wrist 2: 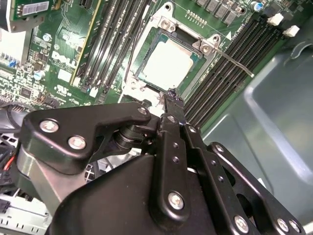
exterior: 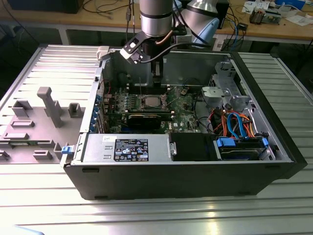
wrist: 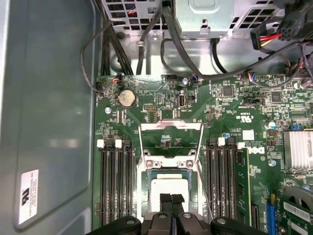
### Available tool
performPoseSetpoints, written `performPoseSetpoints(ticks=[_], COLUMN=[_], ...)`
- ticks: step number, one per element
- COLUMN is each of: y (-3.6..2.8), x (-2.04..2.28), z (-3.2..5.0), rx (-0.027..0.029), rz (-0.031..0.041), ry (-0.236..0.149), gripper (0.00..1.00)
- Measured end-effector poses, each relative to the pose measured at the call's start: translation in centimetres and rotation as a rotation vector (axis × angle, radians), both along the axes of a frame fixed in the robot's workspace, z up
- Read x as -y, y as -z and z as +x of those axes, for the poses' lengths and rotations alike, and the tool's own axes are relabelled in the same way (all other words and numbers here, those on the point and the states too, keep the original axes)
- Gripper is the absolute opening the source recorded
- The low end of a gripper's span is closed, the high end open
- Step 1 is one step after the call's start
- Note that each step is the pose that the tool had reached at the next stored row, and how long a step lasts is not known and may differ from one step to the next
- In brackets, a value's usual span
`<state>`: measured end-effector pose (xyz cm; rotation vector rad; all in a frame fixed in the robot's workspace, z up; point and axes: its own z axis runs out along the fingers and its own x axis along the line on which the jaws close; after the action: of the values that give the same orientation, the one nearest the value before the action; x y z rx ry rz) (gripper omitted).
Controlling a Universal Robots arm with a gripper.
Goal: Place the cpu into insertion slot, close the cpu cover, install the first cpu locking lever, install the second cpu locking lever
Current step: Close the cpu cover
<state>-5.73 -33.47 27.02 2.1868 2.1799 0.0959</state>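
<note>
The cpu (wrist: 168,188) (wrist 2: 166,66) (exterior: 150,101), silvery grey, lies flat in the insertion slot (wrist: 193,169) of the green motherboard. The cpu cover (wrist: 171,125), a thin metal frame with the board showing through its window, stands swung open at the slot's edge on the coin-battery side. A locking lever (wrist 2: 230,58) (wrist: 207,193) sticks out unlatched beside the slot. Another thin rod (exterior: 141,88) rises on its other side. My black gripper (exterior: 157,81) (wrist 2: 171,96) (wrist: 171,200) hangs just above the cpu, fingers shut together with nothing between them.
Long black memory slots (wrist: 115,186) flank the socket. A black card (exterior: 146,119), power supply (exterior: 132,147), drive bay (exterior: 242,147) and coloured cables (exterior: 234,122) fill the open case. The case wall (wrist: 49,122) stands close. Grey fixtures (exterior: 51,105) sit at the exterior view's left.
</note>
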Motion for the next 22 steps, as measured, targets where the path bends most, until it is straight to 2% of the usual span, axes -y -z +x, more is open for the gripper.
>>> performPoseSetpoints(ticks=[2, 7, 9, 10, 11, 12, 13, 14, 16, 17, 18, 22], y=[-0.38, -0.44, -0.44, -0.43, -0.44, -0.44, -0.44, -0.43, -0.43, -0.44, -0.44, -0.44], x=[0.00, 0.00, 0.00, 0.00, 0.00, 0.00, 0.00, 0.00, 0.00, 0.00, 0.00, 0.00], z=[0.01, 0.02, 0.08, 0.13, 0.24, 0.40, 0.63, 0.75, 1.15, 1.26, 1.29, 1.29], rx=[0.0000, 0.0000, -0.0024, -0.0060, -0.0140, -0.0246, -0.0391, -0.0463, -0.0702, -0.0763, -0.0779, -0.0780], rz=[0.0000, 0.0019, 0.0019, 0.0021, 0.0018, 0.0017, 0.0015, 0.0014, 0.0010, 0.0010, 0.0006, 0.0007], ry=[0.000, 0.000, 0.000, 0.000, 0.000, 0.000, 0.000, 0.000, 0.000, 0.000, 0.000, 0.000], gripper=[0.11, 0.11, 0.11, 0.11, 0.11, 0.11, 0.11, 0.11, 0.11, 0.11, 0.11, 0.11])
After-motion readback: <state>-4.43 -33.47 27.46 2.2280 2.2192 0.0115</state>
